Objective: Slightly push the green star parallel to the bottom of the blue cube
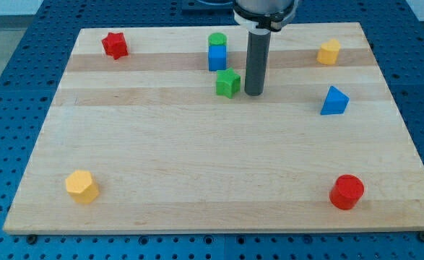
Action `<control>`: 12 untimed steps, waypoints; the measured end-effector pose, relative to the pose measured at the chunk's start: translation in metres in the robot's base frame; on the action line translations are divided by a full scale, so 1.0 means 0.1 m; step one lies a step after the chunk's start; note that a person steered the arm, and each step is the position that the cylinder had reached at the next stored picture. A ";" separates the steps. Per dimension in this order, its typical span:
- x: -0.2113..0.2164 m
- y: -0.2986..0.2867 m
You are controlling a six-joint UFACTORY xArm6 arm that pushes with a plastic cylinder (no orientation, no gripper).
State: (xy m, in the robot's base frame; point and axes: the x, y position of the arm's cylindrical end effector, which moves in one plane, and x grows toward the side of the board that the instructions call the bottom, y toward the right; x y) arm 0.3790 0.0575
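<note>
The wooden board fills most of the view, and my dark rod comes down from the view's top near the middle of the far edge. I carry no pincer, so there is nothing to open, close or clamp; all I have is my tip, resting on the board just to the view's right of the green star. Whether it touches the star or leaves a sliver of wood between, I cannot tell.

The green star sits near the middle of the top edge, just below the blue cube and a little to its right. A green cylinder stands right behind the cube, toward the top edge.

I judge that I am lined up at the star's side, with the nudge itself in hand. The next move calls for a short, gentle slide toward the view's left, so the star travels along the cube's lower face without hitting the cube.

Well apart lie a blue triangular block by the right edge, a red star at the top-left corner, a yellow block at the top right, another yellow block at the bottom left and a red cylinder at the bottom right.
</note>
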 end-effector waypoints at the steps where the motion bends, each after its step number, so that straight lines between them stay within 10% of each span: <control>1: 0.00 -0.01; 12: -0.09 -0.23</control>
State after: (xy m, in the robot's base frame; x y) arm 0.3698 0.0344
